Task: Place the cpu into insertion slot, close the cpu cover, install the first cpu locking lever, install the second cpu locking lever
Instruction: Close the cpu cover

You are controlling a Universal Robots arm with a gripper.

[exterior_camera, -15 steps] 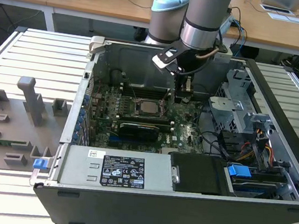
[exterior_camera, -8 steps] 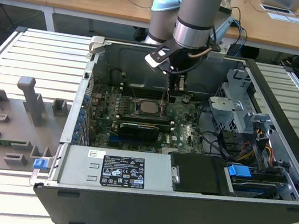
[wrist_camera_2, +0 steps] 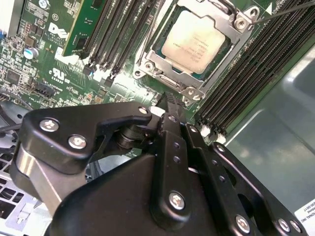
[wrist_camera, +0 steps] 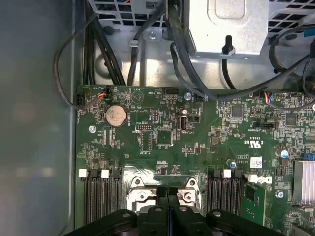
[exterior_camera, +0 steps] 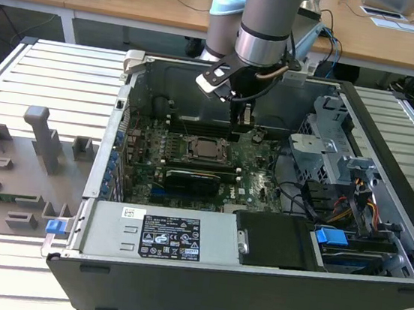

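Exterior view: arm reaches down into the open computer case (exterior_camera: pixel 197 294), which lies on its side on the slatted desk (exterior_camera: pixel 50 75). The tool (exterior_camera: pixel 237 125) hangs over the green motherboard (exterior_camera: pixel 258 169), just beside the socket area, on the side toward the case's far wall. Grey fixture plate (exterior_camera: pixel 8 176) with upright holders sits on the desk to the exterior view's left of the case.

Tool state: in both wrist views the black fingers (wrist_camera: pixel 160 209) lie together, with only a thin seam between them and nothing visible held. Second wrist view puts the tool (wrist_camera_2: pixel 169 101) tip low over the board, just short of the socket's edge; cannot tell whether it touches.

The cpu (wrist_camera_2: pixel 194 42) sits flat in the insertion slot (wrist_camera_2: pixel 173 81), silver top up, with a thin green rim showing. The cpu cover (wrist_camera_2: pixel 165 61) lies down around the chip, and its window frames the metal top. A thin metal rod (wrist_camera_2: pixel 285 10) runs off from the cover's corner; cannot tell whether it is latched.

Black memory slots (wrist_camera_2: pixel 246 73) flank the socket on both sides. First wrist view: coin cell (wrist_camera: pixel 116 115) on the board, and dark cables (wrist_camera: pixel 182 39) looping beyond the board edge
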